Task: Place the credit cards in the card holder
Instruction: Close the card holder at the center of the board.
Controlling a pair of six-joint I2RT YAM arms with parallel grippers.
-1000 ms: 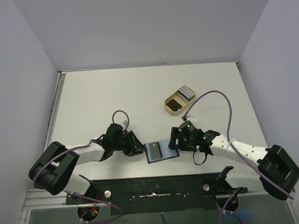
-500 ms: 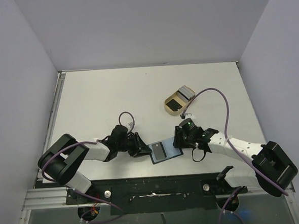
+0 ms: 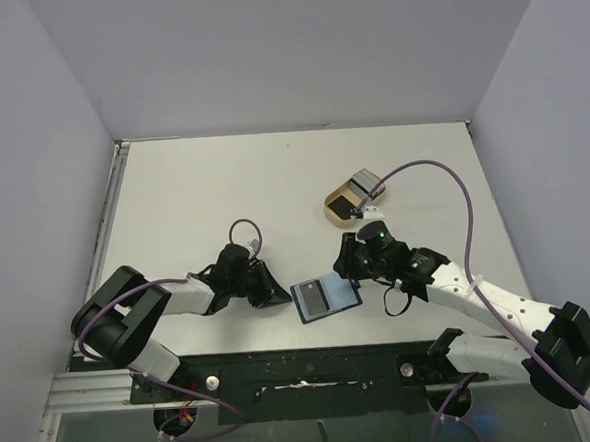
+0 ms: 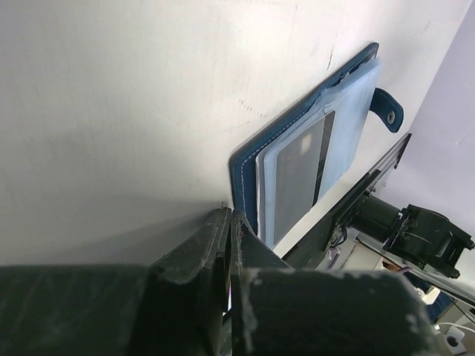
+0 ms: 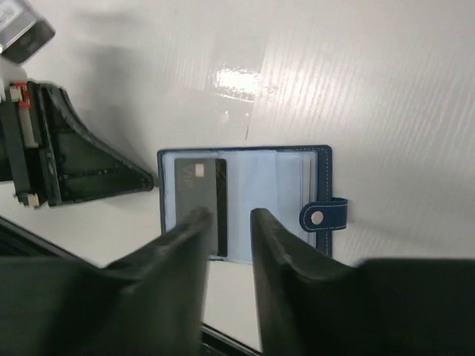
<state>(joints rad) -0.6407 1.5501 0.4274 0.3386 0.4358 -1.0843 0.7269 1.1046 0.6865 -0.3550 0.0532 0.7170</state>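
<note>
A black card [image 5: 199, 182] is sitting in the navy-blue bifold card holder [image 5: 260, 185] — left gripper [image 4: 228, 222] pressed together, right gripper [image 5: 228, 219] spread — next likely reaching for the one-o'clock tan oval dish [image 3: 330, 201].

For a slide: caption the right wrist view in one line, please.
Open right gripper faces the open card holder, a dark card already in one pocket.

Open card holder [image 5: 274, 185] flat on table [image 5: 371, 89], dark card [image 5: 199, 185] in left pocket, right tool [image 5: 228, 222] spread above.

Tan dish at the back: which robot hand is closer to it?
Right. The right gripper is just this side of the dish; the left gripper is farther, past the card holder.
</note>
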